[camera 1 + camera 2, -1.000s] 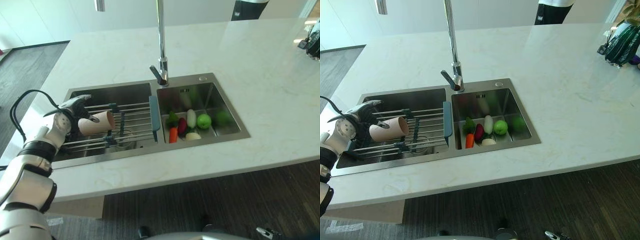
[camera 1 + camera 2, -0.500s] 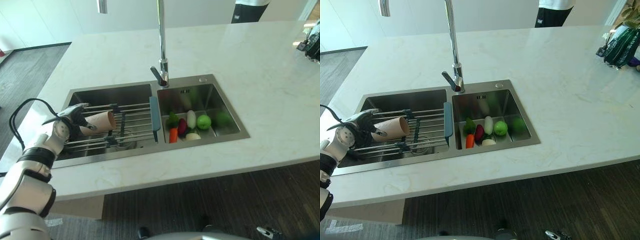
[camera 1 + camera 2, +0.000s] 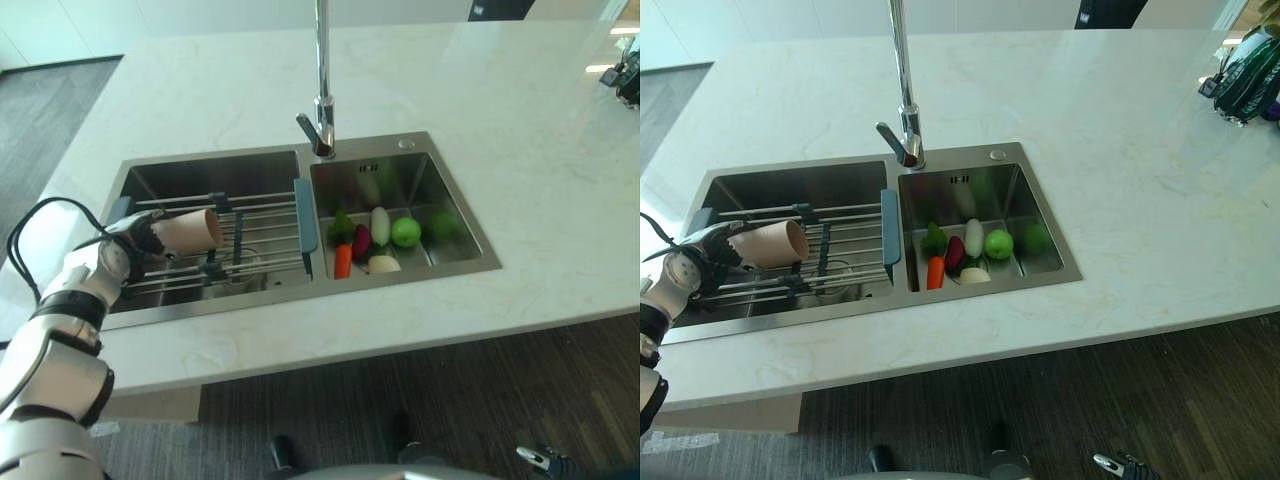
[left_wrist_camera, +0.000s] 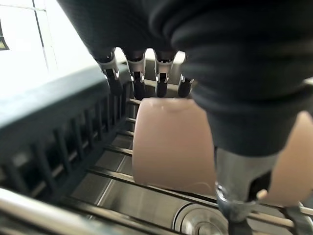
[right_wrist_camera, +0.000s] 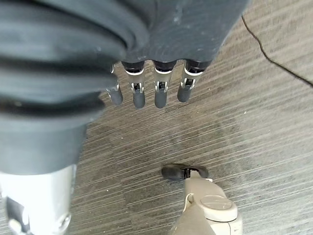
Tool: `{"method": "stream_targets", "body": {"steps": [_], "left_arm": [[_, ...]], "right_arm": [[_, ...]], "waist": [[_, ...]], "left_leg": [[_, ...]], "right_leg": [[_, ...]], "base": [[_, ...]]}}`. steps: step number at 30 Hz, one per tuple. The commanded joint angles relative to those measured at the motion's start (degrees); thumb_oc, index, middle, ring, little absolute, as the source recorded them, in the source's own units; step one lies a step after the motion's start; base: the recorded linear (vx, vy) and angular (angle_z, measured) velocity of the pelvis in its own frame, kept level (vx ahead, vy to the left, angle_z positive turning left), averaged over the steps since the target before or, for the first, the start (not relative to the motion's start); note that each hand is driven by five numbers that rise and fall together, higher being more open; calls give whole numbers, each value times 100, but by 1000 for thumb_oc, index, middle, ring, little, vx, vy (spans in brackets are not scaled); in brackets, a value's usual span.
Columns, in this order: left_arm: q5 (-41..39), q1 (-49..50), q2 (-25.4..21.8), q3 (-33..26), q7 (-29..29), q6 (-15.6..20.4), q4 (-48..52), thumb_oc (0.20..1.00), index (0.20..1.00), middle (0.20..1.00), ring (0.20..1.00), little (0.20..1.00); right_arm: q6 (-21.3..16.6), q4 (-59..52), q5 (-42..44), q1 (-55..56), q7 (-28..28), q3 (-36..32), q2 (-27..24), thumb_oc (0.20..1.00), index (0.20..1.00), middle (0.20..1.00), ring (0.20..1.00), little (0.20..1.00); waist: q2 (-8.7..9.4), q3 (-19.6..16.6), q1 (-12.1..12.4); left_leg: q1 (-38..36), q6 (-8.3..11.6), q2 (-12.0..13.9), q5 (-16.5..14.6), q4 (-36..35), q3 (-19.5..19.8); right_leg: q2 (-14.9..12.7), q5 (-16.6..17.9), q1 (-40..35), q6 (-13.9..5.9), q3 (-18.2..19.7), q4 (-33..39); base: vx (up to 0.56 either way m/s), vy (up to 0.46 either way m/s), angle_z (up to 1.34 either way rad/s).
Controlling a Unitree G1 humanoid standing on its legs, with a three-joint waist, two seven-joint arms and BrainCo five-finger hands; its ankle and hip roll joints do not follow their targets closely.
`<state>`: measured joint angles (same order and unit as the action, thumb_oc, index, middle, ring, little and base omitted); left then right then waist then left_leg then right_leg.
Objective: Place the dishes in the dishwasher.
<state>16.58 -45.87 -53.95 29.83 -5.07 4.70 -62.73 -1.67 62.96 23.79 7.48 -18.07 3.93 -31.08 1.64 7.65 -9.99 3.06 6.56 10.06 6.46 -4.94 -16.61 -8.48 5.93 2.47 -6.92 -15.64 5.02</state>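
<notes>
**Left hand is open around a cup on the sink rack**

The sink (image 3: 470,262) is a steel double basin set in a pale stone counter (image 3: 560,150), with the tap (image 3: 321,110) standing at the far edge of the divider. Across the left basin lies a wire rack (image 3: 260,238). A beige cup (image 3: 188,230) lies on its side on that rack, mouth toward the divider. The left hand (image 3: 128,245) is at the cup's base end, fingers (image 4: 139,81) over the top and thumb under it, open around the cup. In the right basin, close to the divider, sit a carrot (image 3: 342,261), a green apple (image 3: 406,232) and other vegetables. The right hand (image 5: 146,73) hangs over dark wood-grain floor (image 5: 274,147), fingers loosely straight, holding nothing.
</notes>
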Motion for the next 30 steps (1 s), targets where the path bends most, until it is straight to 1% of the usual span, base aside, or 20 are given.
{"method": "stream_targets", "body": {"steps": [1,4,7,13,15,16,17,23,28,30], "left_arm": [[-216,-1034,-279,121,273,73,-421,1000,1000,1000,1000,1000],[-292,-1361,-307,294,297,139,-661,1000,1000,1000,1000,1000],[-344,-1510,-291,392,307,127,-730,1000,1000,1000,1000,1000],[-325,-1882,-213,635,352,50,-889,1000,1000,1000,1000,1000],[-195,-1966,-156,720,254,-64,-986,1000,1000,1000,1000,1000],[-141,-1975,-136,774,160,-123,-1041,893,893,893,893,893],[-84,-1982,-128,814,69,-184,-1061,200,200,200,200,200],[183,-1874,-57,945,-187,-220,-1129,200,200,200,200,200],[67,-1786,-23,952,-144,-180,-976,200,200,200,200,200],[0,-1757,-12,897,-85,-86,-907,200,200,200,200,200]], "right_arm": [[-234,-106,266,-325,93,137,-325,1000,1000,1000,1000,1000],[-312,-104,353,-412,89,203,-345,1000,1000,1000,1000,1000],[-367,-118,395,-449,115,242,-331,1000,1000,1000,1000,1000],[-475,-293,443,-610,225,407,-300,1000,1000,1000,1000,1000],[-499,-342,485,-673,259,439,-305,1000,1000,1000,1000,1000],[-496,-368,496,-705,268,442,-321,1000,1000,1000,1000,1000],[-476,-405,501,-732,281,444,-340,1000,1000,1000,1000,1000],[-404,-494,526,-825,273,459,-440,1000,1000,1000,1000,1000],[-383,-472,486,-824,252,483,-425,1000,1000,1000,1000,1000],[-395,-451,483,-817,252,493,-401,1000,1000,1000,1000,1000]], "waist": [[-14,292,-106],[35,397,-133],[52,454,-151],[114,631,-177],[135,679,-186],[135,699,-193],[134,714,-195],[127,740,-207],[115,728,-186],[106,723,-170]], "left_leg": [[-42,223,68,-276,-6,-102],[70,243,89,-245,-6,-113],[128,251,90,-232,-6,-104],[330,268,91,-202,-6,-75],[385,278,95,-193,-6,-76],[412,283,91,-189,-6,-66],[426,284,87,-185,-6,-62],[466,293,79,-190,-6,-63],[462,289,65,-209,-6,-45],[451,287,63,-217,-6,-49]], "right_leg": [[-140,-199,155,-480,642,-2],[-153,-164,279,-488,685,-2],[-159,-145,346,-491,716,-2],[-176,-96,555,-496,758,-2],[-180,-86,613,-497,761,-2],[-179,-82,643,-496,771,-2],[-180,-79,660,-494,778,-2],[-186,-84,714,-490,786,-2],[-198,-101,698,-488,750,-2],[-210,-111,684,-491,725,-2]], "base": [[-51,4,-3],[-68,8,-5],[-35,8,-1],[-41,-1,0],[-36,-4,1],[-36,8,1],[-33,16,1],[0,0,0],[0,0,0],[0,0,0]]}}
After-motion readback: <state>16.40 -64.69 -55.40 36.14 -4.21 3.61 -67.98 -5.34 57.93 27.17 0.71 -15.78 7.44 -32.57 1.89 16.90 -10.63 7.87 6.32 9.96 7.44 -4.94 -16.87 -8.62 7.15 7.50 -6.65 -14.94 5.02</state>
